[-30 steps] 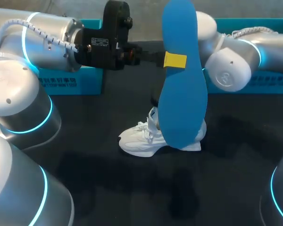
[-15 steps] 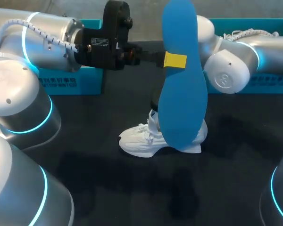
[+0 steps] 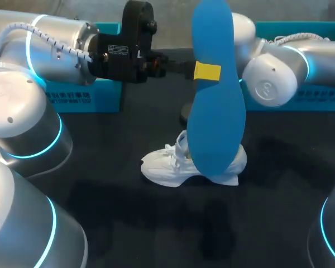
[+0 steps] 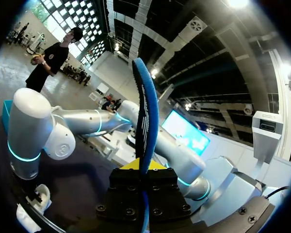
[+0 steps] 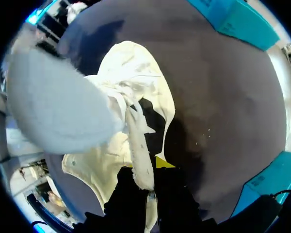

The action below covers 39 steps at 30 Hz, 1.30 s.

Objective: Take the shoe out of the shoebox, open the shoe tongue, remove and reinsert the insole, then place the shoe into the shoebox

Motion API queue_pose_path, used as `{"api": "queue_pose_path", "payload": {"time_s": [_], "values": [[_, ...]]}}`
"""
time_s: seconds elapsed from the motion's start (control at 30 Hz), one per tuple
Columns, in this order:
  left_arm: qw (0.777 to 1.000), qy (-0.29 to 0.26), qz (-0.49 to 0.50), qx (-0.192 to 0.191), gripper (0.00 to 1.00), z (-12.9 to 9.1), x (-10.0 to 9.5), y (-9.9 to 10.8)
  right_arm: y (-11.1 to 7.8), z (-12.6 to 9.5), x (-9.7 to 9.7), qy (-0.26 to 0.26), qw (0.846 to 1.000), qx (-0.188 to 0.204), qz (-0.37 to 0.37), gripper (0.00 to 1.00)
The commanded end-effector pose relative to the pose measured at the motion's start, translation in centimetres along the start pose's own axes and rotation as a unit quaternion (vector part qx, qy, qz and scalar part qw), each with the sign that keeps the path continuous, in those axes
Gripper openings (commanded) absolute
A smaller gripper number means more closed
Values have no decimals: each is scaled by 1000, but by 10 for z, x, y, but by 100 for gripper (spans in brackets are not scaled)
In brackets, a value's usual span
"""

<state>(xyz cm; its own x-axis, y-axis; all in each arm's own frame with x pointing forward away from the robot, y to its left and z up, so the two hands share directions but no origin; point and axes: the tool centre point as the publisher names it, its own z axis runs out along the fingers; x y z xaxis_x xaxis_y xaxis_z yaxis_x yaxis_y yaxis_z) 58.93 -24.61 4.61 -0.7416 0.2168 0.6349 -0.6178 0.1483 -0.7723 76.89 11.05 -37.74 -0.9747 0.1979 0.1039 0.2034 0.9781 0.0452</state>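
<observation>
The left jaws, reaching in over the black worktop (image 3: 128, 223) in front of the left teal cardboard shoebox (image 3: 100, 95), are clenched on the flat blue foam insole (image 3: 215, 111). They pinch it at one edge about a third of the way down, so it stands upright above the white lace-up sports shoe (image 3: 167, 167). With so narrow a pinch, the long lower end could pivot or bend when pushed into the shoe's mouth. It might then catch on the collar or fold inside.

The shoe rests on the worktop, well apart from both boxes. In the right wrist view, the right jaws are clamped on a strip of its white upper (image 5: 143, 170), probably the tongue. If that soft strip slips free, the opening would close and the shoe could tip or skid sideways.
</observation>
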Motion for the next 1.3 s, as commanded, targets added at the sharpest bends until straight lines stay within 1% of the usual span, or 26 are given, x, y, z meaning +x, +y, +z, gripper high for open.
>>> {"api": "queue_pose_path", "payload": {"time_s": [0.03,0.1,0.13,0.17,0.23,0.27,0.3,0.33,0.37,0.4,0.43,0.5,0.53,0.57,0.6,0.63,0.67,0.7,0.73,0.8,0.9,0.93,1.0,1.03,1.2,1.3], "values": [[1000,1,0,1,0,1,-1,1,1,-21,3,47,986,20,161,0],[1000,1,0,1,0,1,-1,1,2,-30,6,62,974,32,217,0],[1000,1,0,1,0,1,-1,1,2,-34,6,63,969,4,238,0],[1000,1,0,1,0,1,-1,1,2,-36,7,65,963,16,261,0],[1000,1,0,1,0,1,-1,1,5,-38,7,82,945,-14,318,0],[1000,1,0,1,0,1,-1,1,5,-38,7,88,935,-14,343,0],[1000,1,0,1,0,1,-1,1,7,-37,6,97,922,-39,374,0],[1000,1,0,1,0,1,-1,1,8,-37,6,98,907,-39,409,0],[1000,1,0,1,0,1,-1,1,10,-37,6,101,899,-47,424,0],[1000,1,0,1,0,1,-1,1,15,-37,6,104,881,-63,457,0],[1000,1,0,1,0,1,-1,1,19,-37,5,106,870,-67,476,0],[1000,1,0,1,0,1,-1,1,27,-39,5,93,856,-79,503,0],[1000,1,0,1,0,1,-1,1,29,-40,5,87,843,-87,524,0],[1000,1,0,1,0,1,-1,1,29,-40,5,87,843,-87,524,0],[1000,1,0,1,0,1,-1,1,30,-41,5,73,821,-111,555,0],[1000,1,0,1,0,1,-1,1,31,-41,6,65,811,-110,570,0],[1000,1,0,1,0,1,-1,1,32,-42,6,63,809,-113,573,0],[1000,1,0,1,0,1,-1,1,33,-42,7,59,795,-119,592,0],[1000,1,0,1,0,1,-1,1,34,-43,8,53,789,-119,600,0],[1000,1,0,1,0,1,-1,1,34,-44,10,44,785,-110,608,0],[1000,1,0,1,0,1,-1,1,36,-43,10,42,787,-111,606,0],[1000,1,0,1,0,1,-1,1,38,-42,10,31,797,-94,596,0],[1000,1,0,1,0,1,-1,1,38,-43,10,28,799,-91,594,0],[1000,1,0,1,0,1,-1,1,38,-44,11,8,808,-72,584,0],[1000,1,0,1,0,1,-1,1,36,-42,13,-5,806,-53,590,0],[1000,1,0,1,0,1,-1,1,37,-39,11,-25,811,-42,582,0]]}}
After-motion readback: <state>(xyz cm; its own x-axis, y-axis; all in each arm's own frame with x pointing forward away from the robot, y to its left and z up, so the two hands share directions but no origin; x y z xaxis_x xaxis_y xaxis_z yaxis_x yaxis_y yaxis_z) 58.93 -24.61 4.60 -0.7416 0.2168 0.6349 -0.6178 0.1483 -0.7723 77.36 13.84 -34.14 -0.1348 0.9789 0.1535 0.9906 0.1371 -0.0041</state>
